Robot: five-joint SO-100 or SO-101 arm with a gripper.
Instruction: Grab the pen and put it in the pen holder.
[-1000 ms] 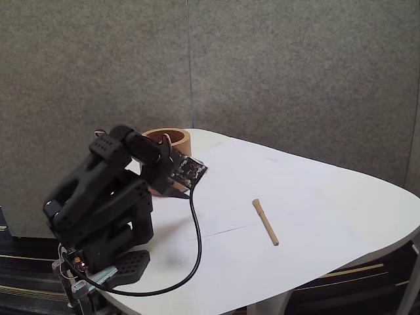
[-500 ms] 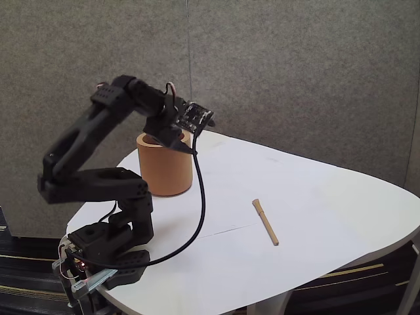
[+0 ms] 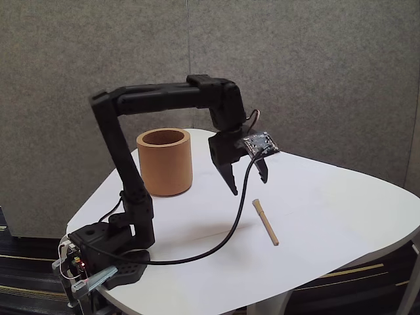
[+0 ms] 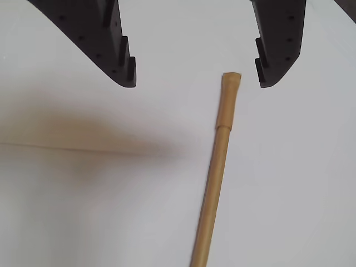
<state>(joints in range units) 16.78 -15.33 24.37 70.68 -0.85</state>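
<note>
Reaching for the pen point(image 4: 216, 167) with your gripper point(image 4: 196, 83) spread wide at frame top, you next lower and centre over its shaft.

Matt wood-like pen point(image 4: 215, 167), cardboard-like pen holder point(image 3: 165, 163), smooth white table point(image 3: 328, 203).

Pen point(image 3: 265, 222) lies right of pen holder point(image 3: 165, 162).
</note>
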